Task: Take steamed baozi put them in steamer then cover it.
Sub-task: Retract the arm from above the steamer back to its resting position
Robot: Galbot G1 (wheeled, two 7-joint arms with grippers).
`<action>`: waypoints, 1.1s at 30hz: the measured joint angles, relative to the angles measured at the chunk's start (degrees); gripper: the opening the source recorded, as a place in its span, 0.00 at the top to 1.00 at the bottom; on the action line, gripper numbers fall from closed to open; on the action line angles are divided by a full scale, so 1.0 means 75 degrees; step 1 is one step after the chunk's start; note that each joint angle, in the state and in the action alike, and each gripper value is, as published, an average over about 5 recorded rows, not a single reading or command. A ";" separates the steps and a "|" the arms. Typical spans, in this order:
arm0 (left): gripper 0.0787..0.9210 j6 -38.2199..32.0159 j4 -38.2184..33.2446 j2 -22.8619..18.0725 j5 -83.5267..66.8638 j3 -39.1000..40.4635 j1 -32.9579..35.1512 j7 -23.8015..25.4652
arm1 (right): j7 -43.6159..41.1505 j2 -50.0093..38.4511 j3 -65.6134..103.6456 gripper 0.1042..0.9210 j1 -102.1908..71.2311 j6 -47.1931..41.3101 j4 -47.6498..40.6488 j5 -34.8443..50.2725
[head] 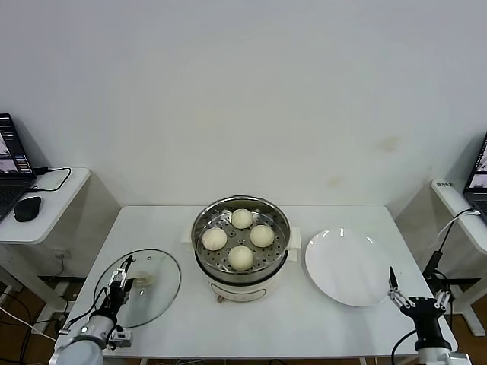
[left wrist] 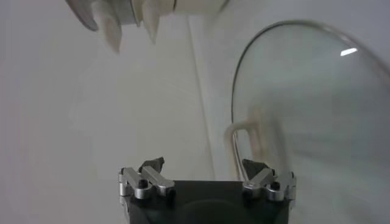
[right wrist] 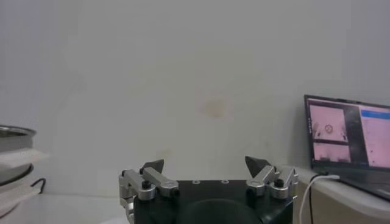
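The steel steamer (head: 204,226) stands on its cream-white pot at the table's middle, uncovered, with several cream-white baozi (head: 242,218) resting on its perforated floor. The glass cover (head: 156,283) lies flat on the table to the steamer's left. My left gripper (head: 122,272) hovers open at the cover's near-left edge with nothing between its fingers. In the left wrist view the cover (left wrist: 304,109) and its pale handle (left wrist: 242,139) lie just beyond the open left gripper (left wrist: 204,165). My right gripper (head: 418,295) stands open and empty at the table's front right corner, seen too in its own wrist view (right wrist: 206,163).
A white plate (head: 346,266) sits to the right of the steamer. Side desks flank the table: one on the left with a laptop and mouse (head: 27,207), one on the right with a laptop (right wrist: 347,140) and cables. The pot's handles show in the left wrist view.
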 measured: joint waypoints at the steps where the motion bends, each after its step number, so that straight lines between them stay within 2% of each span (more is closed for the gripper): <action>1: 0.12 0.0000 0.0082 -0.0008 0.0005 0.0029 -0.0093 0.0001 | -0.0001 0.0007 0.0008 0.12 0.0001 0.0001 -0.0009 -0.0003; 5: 0.12 -0.0012 0.0403 -0.0050 0.0010 0.0093 -0.0424 -0.0024 | -0.0005 0.0025 0.0019 0.12 0.0014 0.0002 -0.0053 -0.0013; 8: 0.17 -0.0022 0.0601 -0.0060 -0.0002 0.0108 -0.0599 -0.0042 | -0.0009 0.0022 0.0024 0.12 0.0037 0.0002 -0.0094 -0.0015; 19: 0.54 -0.0076 0.1032 -0.0156 -0.0082 0.0116 -0.0803 -0.0130 | -0.0022 -0.0033 0.0023 0.12 0.0074 -0.0005 -0.0125 0.0042; 28: 0.85 -0.0103 0.0842 -0.0091 -0.0402 -0.0057 -0.0711 -0.0498 | -0.0024 -0.0090 -0.0042 0.12 0.0035 -0.0037 -0.0010 0.0065; 33: 0.91 -0.0025 0.0389 0.0056 -0.0721 -0.0317 -0.0459 -0.0603 | -0.0027 -0.0159 -0.0118 0.12 -0.0025 -0.0041 0.0082 0.0053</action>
